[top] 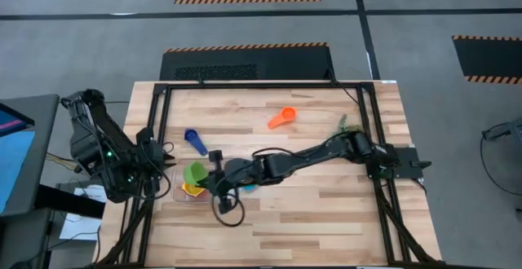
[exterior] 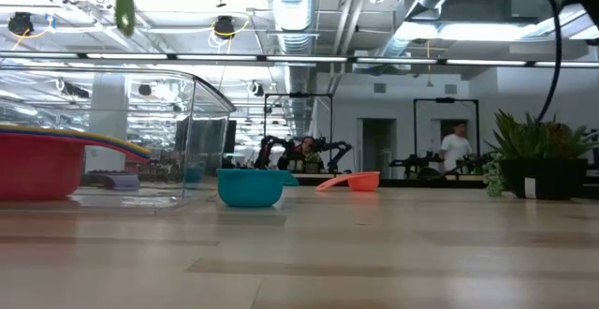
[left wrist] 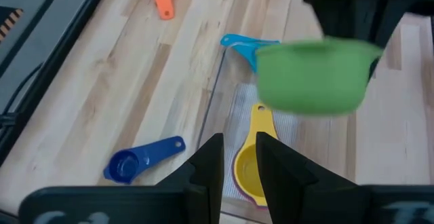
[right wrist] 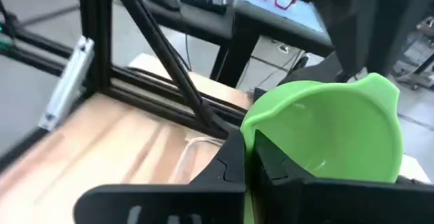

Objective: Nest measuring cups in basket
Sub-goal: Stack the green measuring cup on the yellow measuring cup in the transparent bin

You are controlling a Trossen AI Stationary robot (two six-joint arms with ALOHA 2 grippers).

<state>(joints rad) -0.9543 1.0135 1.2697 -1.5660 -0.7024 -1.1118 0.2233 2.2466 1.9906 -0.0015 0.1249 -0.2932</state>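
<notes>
Right pincer (top: pixel 205 176): clamped on the handle of the round green plastic measuring cup (top: pixel 194 173), carried in the air with its mouth roughly upward.
Under the pincer: the clear rectangular plastic basket (top: pixel 181 192) with low walls; inside it a yellow plastic measuring cup (left wrist: pixel 248 172) sits nested in a red one (exterior: pixel 37 164).
Just beside the pincer, outside the basket: a teal plastic measuring cup (exterior: pixel 250 186) resting on the wooden bench (top: pixel 326 220), close to the basket wall.
Farther from the pincer: a dark blue plastic measuring cup (top: pixel 195 140) on the bench, and well beyond it an orange plastic measuring cup (top: pixel 281 118).
Left pincer (left wrist: pixel 239 157): waiting at the bench edge, on the far side of the basket from the right arm; fingers slightly apart, gripping nothing.
Doing the step well: by my reading, the green cup should be centred over the yellow one, kept level, its handle lined up with the handles below, then lowered until seated before letting go.
Hard to make out: the green cup's handle is mostly hidden; the height of the green cup above the stack cannot be judged; most of the basket is covered from above by the arm.
</notes>
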